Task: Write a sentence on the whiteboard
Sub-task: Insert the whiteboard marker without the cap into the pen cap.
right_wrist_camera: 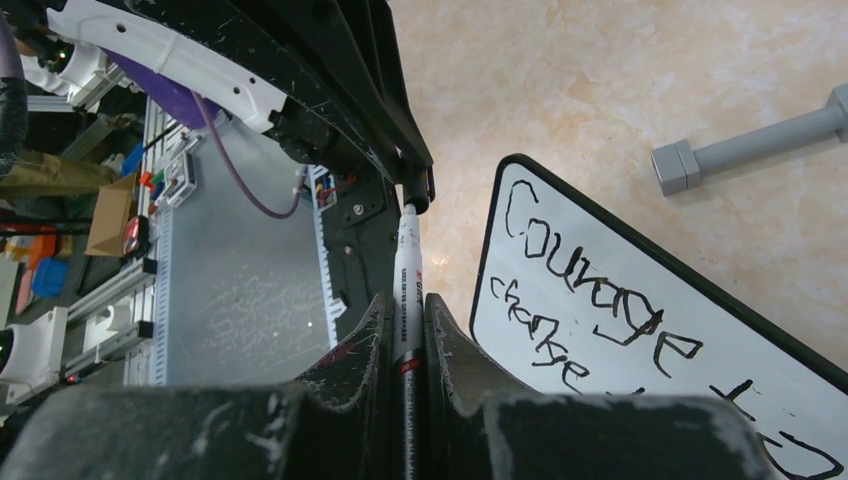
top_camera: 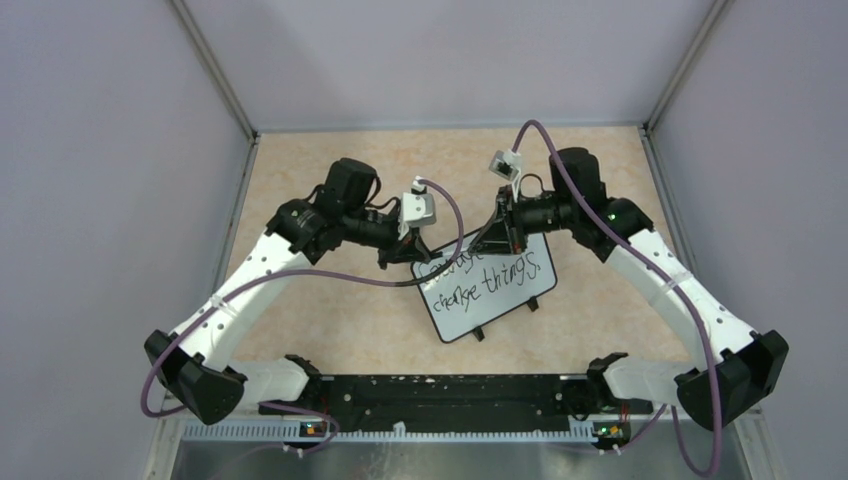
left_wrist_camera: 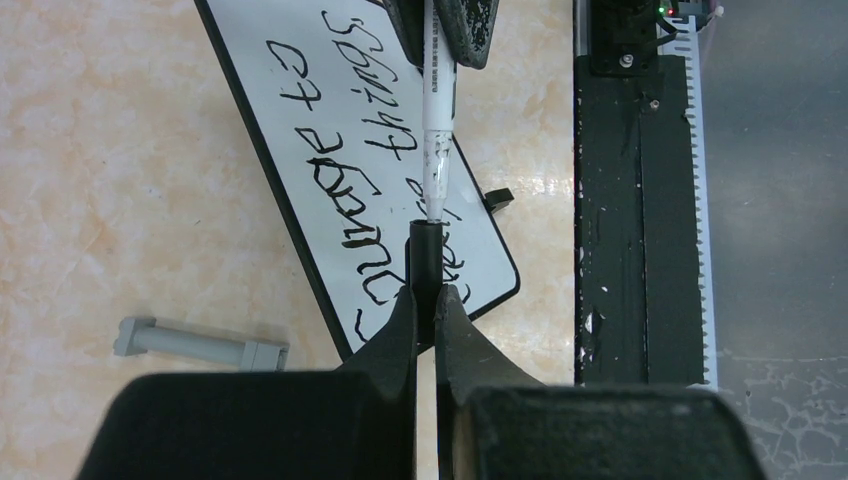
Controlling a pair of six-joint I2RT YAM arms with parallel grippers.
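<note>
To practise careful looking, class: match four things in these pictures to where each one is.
Things: 1 marker cap; 2 marker barrel; 3 sentence; 4 grey rod.
Places: A on the whiteboard; B lying on the table beside the board; C held by the left gripper; D held by the right gripper.
Pairs: 1-C, 2-D, 3-A, 4-B.

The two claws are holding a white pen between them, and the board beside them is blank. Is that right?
Not blank: the right wrist view shows the whiteboard carrying the sentence, black handwriting beginning "Courage to". The rest stands: the left gripper and right gripper hold a white pen between them.
</note>
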